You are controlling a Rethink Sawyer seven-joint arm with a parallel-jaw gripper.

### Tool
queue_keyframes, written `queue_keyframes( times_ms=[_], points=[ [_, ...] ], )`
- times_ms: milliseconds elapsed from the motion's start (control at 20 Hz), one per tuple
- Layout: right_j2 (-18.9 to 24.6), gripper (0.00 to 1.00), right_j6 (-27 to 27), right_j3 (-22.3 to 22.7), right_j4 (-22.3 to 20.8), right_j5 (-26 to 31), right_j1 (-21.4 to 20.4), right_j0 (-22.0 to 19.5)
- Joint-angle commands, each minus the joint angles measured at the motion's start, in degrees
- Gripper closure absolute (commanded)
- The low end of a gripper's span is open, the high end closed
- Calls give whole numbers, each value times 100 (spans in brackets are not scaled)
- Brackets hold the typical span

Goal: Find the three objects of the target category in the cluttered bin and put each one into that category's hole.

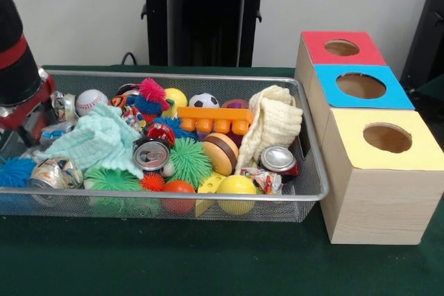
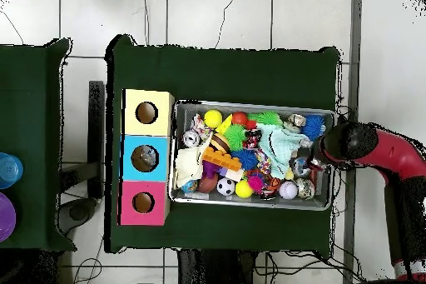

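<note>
The silver wire-mesh bin point(image 1: 208, 77) is full of toys, cloths and cans; it also shows in the overhead view point(image 2: 250, 104). A crinkly clear packet with multicoloured contents point(image 1: 262, 179) lies at the bin's near right, beside a yellow ball. A crinkly blue-white packet point(image 1: 54, 132) lies at the left end, partly under a mint cloth point(image 1: 94, 140). My gripper point(image 1: 28, 128) is down inside the bin's left end, right beside that packet; the overhead view shows the gripper point(image 2: 320, 157) at the bin's right end. It is open. A third packet, multicoloured, lies mid-bin beside the mint cloth.
Three wooden boxes with round holes stand right of the bin: red point(image 1: 341, 48), blue point(image 1: 361, 86), yellow point(image 1: 387, 138). Crushed cans point(image 1: 52, 171) and upright cans point(image 1: 150, 154) lie among spiky balls, a cream cloth point(image 1: 274, 126) and an orange block point(image 1: 215, 119).
</note>
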Motion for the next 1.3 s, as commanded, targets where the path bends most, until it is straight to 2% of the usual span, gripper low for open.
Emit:
queue_keyframes(
  times_ms=[50, 500, 950, 1300],
  points=[
    [209, 0, -1681, -493, -422, 838, 321, 184],
    [249, 0, -1856, -728, -480, 773, 619, 137],
    [358, 0, -1969, -602, -348, 755, 628, 59],
    [229, 0, -1969, -599, -362, 1145, 620, 102]
  ],
)
